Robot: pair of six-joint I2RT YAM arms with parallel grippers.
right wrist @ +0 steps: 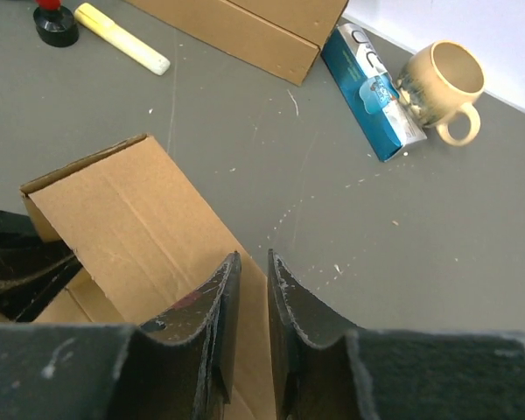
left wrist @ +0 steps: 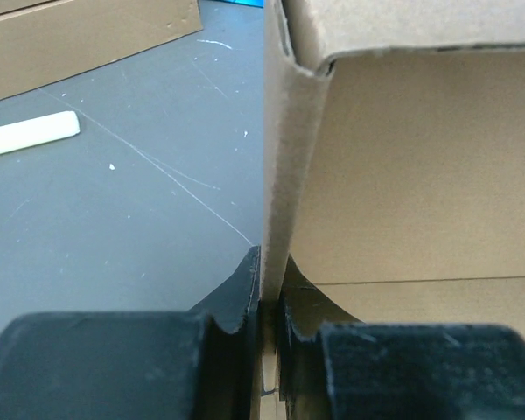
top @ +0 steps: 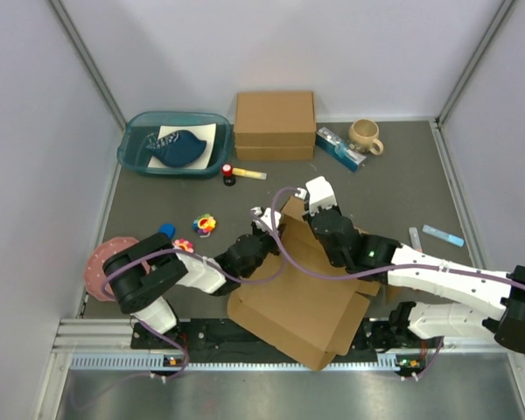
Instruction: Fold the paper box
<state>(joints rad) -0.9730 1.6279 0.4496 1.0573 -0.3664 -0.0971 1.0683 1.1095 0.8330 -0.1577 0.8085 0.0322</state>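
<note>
The paper box (top: pixel 297 297) lies partly folded near the front middle of the table, a flat brown cardboard sheet with a flap (top: pixel 290 213) raised at its far end. My left gripper (top: pixel 264 226) is shut on an upright cardboard wall (left wrist: pixel 284 157), and the wall's edge runs straight down between its fingers (left wrist: pixel 269 306). My right gripper (top: pixel 306 203) hovers at the top of the raised flap (right wrist: pixel 131 219). Its jaws (right wrist: pixel 252 262) stand nearly together with a thin slit. Cardboard shows behind the slit, but I cannot tell whether they pinch it.
A ready-made cardboard box (top: pixel 275 125) stands at the back, with a teal tub (top: pixel 131 149) to its left and a blue packet (top: pixel 339 147) and mug (top: pixel 365 136) to its right. A yellow marker (top: pixel 248 174), colourful toy (top: pixel 205 225), pink disc (top: pixel 101 262) and blue pen (top: pixel 443 234) lie around.
</note>
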